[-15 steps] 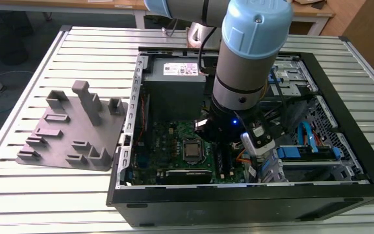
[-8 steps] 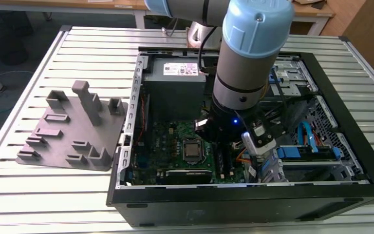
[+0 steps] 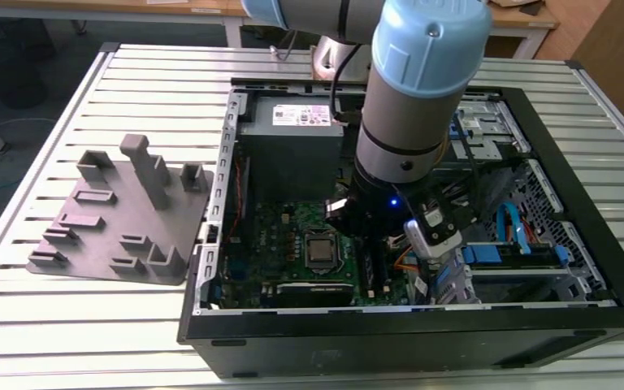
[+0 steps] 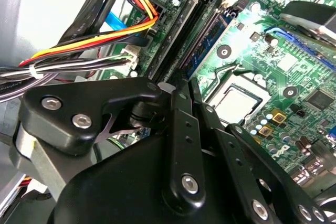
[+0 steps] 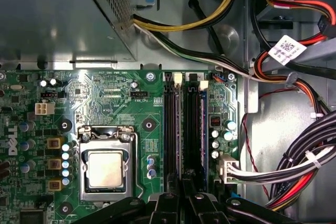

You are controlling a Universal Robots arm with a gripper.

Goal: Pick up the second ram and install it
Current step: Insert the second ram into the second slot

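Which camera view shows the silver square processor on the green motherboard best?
The first wrist view: the silver square processor faces the camera, unobstructed. The second wrist view shows it slanted; the exterior view shows it small beside the arm.

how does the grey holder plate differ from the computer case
The grey holder plate is dark grey; the computer case is black. The plate is a low slab with upright posts, while the case is a far larger open box. The plate lies apart at the exterior view's left; the case holds a motherboard and the arm reaches into it. Both rest on the slatted table.
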